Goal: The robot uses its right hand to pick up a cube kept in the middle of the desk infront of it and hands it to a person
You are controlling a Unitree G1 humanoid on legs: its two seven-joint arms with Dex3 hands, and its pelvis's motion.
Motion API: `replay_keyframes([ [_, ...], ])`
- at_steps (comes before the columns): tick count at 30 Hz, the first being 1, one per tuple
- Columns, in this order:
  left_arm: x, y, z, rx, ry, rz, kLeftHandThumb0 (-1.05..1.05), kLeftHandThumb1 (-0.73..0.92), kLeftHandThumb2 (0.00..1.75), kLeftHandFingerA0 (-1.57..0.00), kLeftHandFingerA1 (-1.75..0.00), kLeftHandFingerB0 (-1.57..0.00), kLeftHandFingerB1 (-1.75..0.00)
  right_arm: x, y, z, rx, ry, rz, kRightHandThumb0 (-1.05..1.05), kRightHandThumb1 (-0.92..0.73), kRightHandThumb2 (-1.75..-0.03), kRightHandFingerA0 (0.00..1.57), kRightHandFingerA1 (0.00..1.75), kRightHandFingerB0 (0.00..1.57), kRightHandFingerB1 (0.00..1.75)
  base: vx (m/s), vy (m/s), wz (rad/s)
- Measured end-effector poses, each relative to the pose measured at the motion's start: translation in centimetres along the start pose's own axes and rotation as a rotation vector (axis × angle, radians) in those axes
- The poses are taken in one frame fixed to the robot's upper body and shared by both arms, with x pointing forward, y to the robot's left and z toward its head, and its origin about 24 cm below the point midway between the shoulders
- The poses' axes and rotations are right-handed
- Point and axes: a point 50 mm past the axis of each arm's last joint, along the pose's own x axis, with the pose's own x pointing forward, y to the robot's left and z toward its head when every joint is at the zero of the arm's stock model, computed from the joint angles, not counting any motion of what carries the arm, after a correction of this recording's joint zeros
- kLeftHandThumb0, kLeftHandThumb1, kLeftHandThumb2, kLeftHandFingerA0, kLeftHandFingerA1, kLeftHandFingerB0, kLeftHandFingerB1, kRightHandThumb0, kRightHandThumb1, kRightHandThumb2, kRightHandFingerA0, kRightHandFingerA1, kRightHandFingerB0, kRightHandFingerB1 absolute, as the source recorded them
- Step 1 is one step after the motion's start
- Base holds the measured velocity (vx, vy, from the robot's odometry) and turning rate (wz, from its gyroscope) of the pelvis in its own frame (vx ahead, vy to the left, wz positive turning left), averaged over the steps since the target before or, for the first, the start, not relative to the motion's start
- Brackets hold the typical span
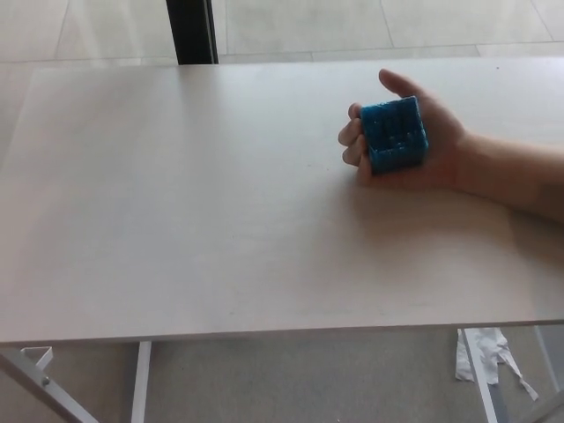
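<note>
A blue cube point(394, 134) rests in the upturned palm of a person's hand point(441, 150), which reaches in from the right edge over the right part of the pale desk point(194, 203). The person's fingers curl around the cube's left side and the thumb stands above it. Neither of my hands shows in the head view.
A dark vertical post point(192, 31) stands behind the desk's far edge. Below the front edge are a white desk leg point(141, 379) and a crumpled white scrap point(485, 352) on the floor.
</note>
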Motion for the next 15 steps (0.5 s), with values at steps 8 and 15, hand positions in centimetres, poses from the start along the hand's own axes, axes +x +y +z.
replay_keyframes([
  [8,-0.1,0.1,-0.2,0.002,0.006,0.001,-0.69,0.80,0.64,-0.55,-0.58,-0.51,-0.41,-3.8,-0.4,-6.6,-0.012,0.195,0.008,-0.57,-0.64,-0.60,0.67,1.28,0.65,0.75,0.00,0.000,0.00],
  [15,-0.1,0.2,-0.5,0.005,0.014,0.003,-0.76,0.64,0.84,-0.54,-0.64,-0.48,-0.50,-7.4,-0.1,-11.9,0.018,0.380,0.005,-0.56,-0.69,-0.62,0.65,1.23,0.53,0.91,0.00,0.000,0.00],
])
